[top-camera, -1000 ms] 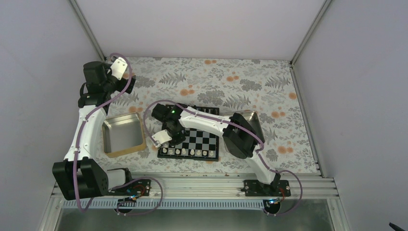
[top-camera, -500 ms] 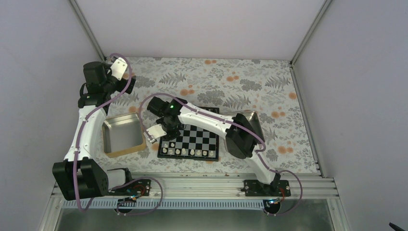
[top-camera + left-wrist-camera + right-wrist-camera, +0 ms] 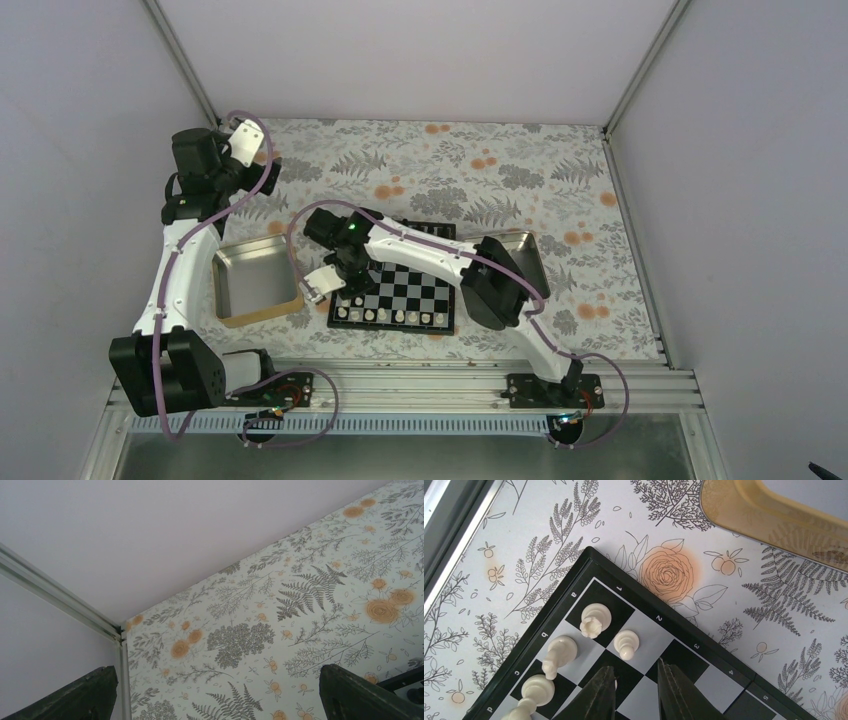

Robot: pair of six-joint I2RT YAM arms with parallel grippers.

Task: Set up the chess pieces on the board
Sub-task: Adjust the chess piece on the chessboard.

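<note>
The black-and-silver board (image 3: 420,290) lies near the table's front, with a row of white pieces (image 3: 390,316) along its near edge. My right gripper (image 3: 343,288) hangs over the board's left corner. In the right wrist view the board corner (image 3: 589,562) shows a white rook (image 3: 595,619), knight (image 3: 558,652), bishop (image 3: 536,687) and one pawn (image 3: 626,643). The right gripper (image 3: 635,666) is narrowly open just behind the pawn, with bare squares between its fingers. A white sliver shows beside its left finger. My left gripper (image 3: 218,680) is wide open and empty, far back left (image 3: 262,160).
A square metal tray with a tan rim (image 3: 258,282) stands left of the board; its rim shows in the right wrist view (image 3: 774,515). A second metal tray (image 3: 522,245) sits at the right, partly under the right arm. The flowered cloth (image 3: 300,605) meets the wall.
My right wrist has shifted left and slightly back over the board's left corner. The left arm has not moved.
</note>
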